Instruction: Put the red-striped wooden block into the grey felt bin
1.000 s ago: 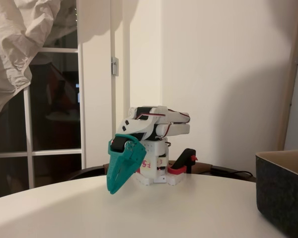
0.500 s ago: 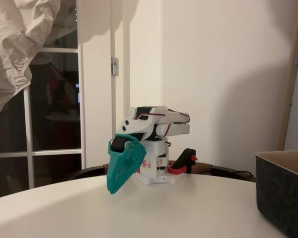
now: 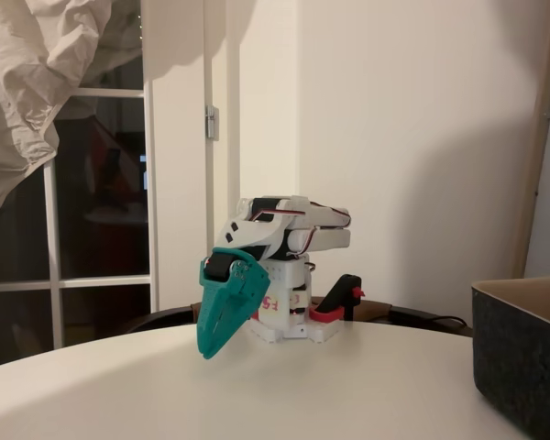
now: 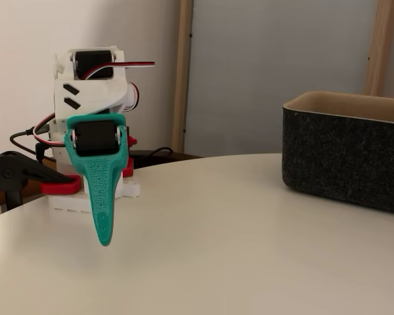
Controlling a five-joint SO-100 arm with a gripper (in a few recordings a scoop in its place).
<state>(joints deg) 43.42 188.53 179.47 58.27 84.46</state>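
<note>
Arm parked, nothing in hand yet

Our teal gripper point(image 3: 207, 351) hung folded with fingers pressed together, probably a rest pose; the grey felt bin point(image 4: 345, 154) sat at 3 o'clock. We couldn't spot the block.

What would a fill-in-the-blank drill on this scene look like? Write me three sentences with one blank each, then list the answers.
1. The gripper has fingers coloured ____.
2. In both fixed views the gripper's tip points ____ toward the white table.
3. The grey felt bin stands at the ____ edge of the picture in both fixed views.

Missing words: teal; down; right
</note>
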